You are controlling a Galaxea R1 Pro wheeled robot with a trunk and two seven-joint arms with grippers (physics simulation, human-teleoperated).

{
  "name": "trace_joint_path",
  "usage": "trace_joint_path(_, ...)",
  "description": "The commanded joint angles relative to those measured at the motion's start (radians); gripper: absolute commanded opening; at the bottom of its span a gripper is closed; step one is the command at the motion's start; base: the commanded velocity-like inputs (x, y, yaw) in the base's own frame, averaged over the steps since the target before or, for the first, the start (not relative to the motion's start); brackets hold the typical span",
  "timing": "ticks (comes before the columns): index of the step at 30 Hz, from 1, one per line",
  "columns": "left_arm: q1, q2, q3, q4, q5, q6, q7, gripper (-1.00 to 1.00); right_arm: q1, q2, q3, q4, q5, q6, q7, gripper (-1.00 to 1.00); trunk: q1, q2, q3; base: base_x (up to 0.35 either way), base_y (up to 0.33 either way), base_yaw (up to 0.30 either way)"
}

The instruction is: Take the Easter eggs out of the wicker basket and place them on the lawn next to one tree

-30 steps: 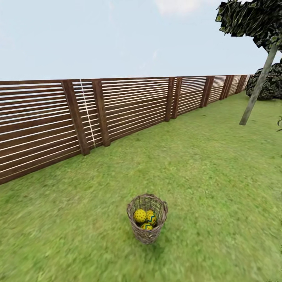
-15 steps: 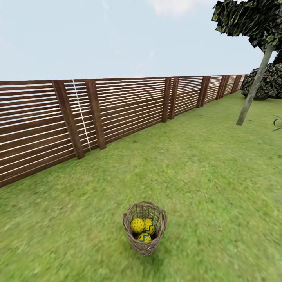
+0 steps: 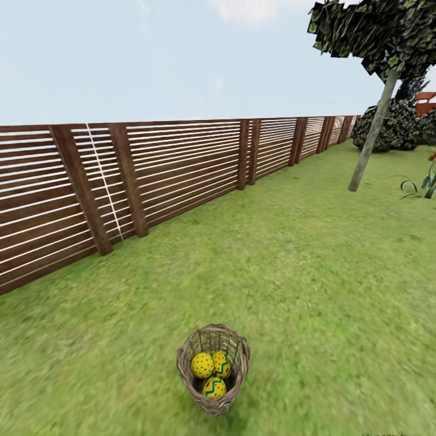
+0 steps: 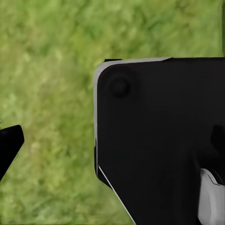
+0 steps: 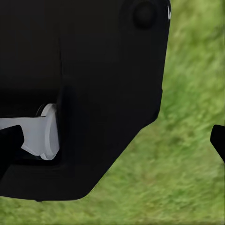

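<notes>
The wicker basket [image 3: 212, 404] stands upright on the lawn [image 3: 315, 272], low in the head view and close in front of me. Three yellow Easter eggs lie inside it: one dotted [image 3: 202, 365], one with a zigzag band behind it [image 3: 221, 363], one nearer me [image 3: 214, 387]. A tree [image 3: 369, 142] with a slim pale trunk rises far off at the right. In the wrist views, my left gripper [image 4: 112, 147] and right gripper [image 5: 112, 143] hang over grass beside my black body, each with its fingertips wide apart and nothing between them.
A long slatted wooden fence [image 3: 181, 163] runs along the left and back of the lawn. Dark round bushes [image 3: 393, 124] sit behind the tree, and a small leafy plant [image 3: 424, 181] grows at the far right. Open grass lies between basket and tree.
The whole head view has shifted: the camera moved closer and turned right, so basket, fence and tree sit further left and the basket lower. The eggs lie unchanged in the basket.
</notes>
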Motion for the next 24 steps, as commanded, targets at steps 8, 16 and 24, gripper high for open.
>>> trace_joint_path(8,0.000,0.000,0.000,0.001,-0.001,-0.003,0.001,1.00,0.000,0.000,0.004,-0.001,0.000,-0.001,0.000,1.00,0.001,-0.002,-0.002,0.221,0.000,-0.269)
trace_joint_path(16,0.000,0.000,0.000,0.001,-0.001,-0.003,0.001,1.00,0.000,0.000,0.005,-0.001,0.000,-0.001,0.000,1.00,0.001,-0.002,-0.002,0.123,0.000,-0.268)
trace_joint_path(24,0.000,0.000,0.000,0.001,-0.001,-0.003,0.001,1.00,0.000,0.000,0.005,-0.001,0.000,-0.001,0.000,1.00,0.001,-0.002,-0.002,0.016,0.000,-0.093)
